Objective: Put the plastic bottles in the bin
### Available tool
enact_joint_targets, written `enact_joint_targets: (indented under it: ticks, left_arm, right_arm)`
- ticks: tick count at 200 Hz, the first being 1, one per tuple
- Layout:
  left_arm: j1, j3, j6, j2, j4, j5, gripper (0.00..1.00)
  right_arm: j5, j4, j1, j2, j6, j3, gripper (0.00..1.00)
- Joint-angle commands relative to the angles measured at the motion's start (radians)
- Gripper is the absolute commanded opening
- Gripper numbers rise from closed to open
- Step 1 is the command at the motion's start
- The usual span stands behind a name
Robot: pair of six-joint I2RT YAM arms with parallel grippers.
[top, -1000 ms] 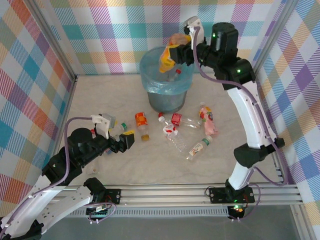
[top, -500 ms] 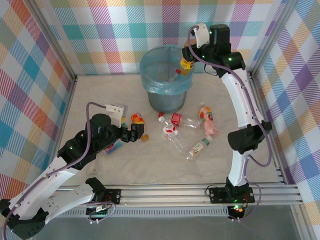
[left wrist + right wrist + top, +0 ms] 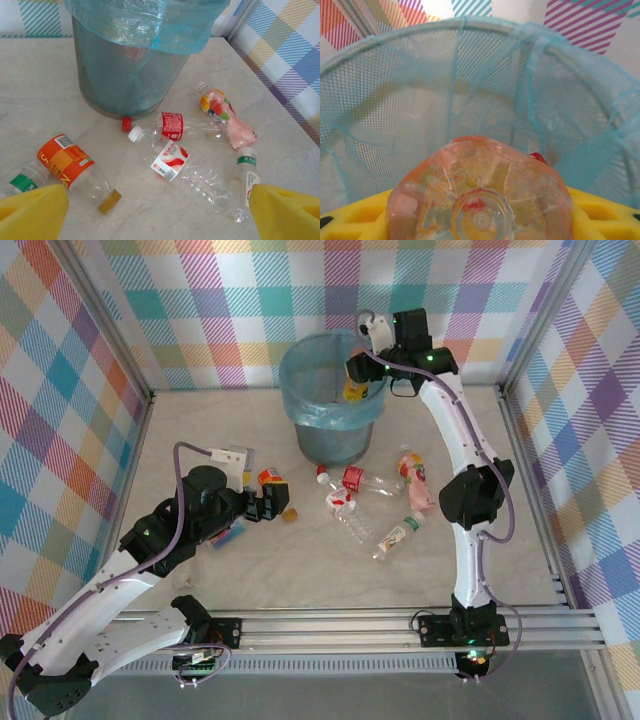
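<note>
Bottle (image 3: 479,200), orange-tinted, clamped in right gripper (image 3: 355,388) over the bin (image 3: 300,390) mouth, base toward wrist camera, long axis pointing into the bin; left gripper (image 3: 157,212) spread wide, holding nothing.

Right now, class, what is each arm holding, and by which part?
Right gripper: jaws clamped across the body of an orange-tinted bottle, base toward the wrist. Left gripper: jaws open, nothing held.

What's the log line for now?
right end effector: shut on bottle at bin mouth | left end effector: open near orange-labelled bottle
</note>
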Motion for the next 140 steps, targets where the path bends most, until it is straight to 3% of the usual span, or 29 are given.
enact_joint_targets:
  ticks: [1, 35, 65, 140]
  left_arm:
    - [-0.006, 0.006, -0.017, 0.002, -0.009, -0.021, 0.93]
    - [-0.006, 0.003, -0.019, 0.012, -0.019, -0.039, 0.93]
    - [-0.006, 0.006, -0.024, 0.024, -0.033, -0.051, 0.93]
    - [-0.005, 0.035, -0.059, 0.023, -0.112, -0.155, 0.94]
  right_arm:
    - [-0.039, -0.022, 0.007, 0.032, -0.023, 0.036, 0.57]
    - [-0.048, -0.069, 0.008, 0.092, -0.048, 0.067, 0.61]
    - [-0.050, -0.102, 0.017, 0.118, -0.049, 0.110, 0.69]
    - [-0.023, -0.079, 0.055, 0.031, -0.040, 0.186, 0.81]
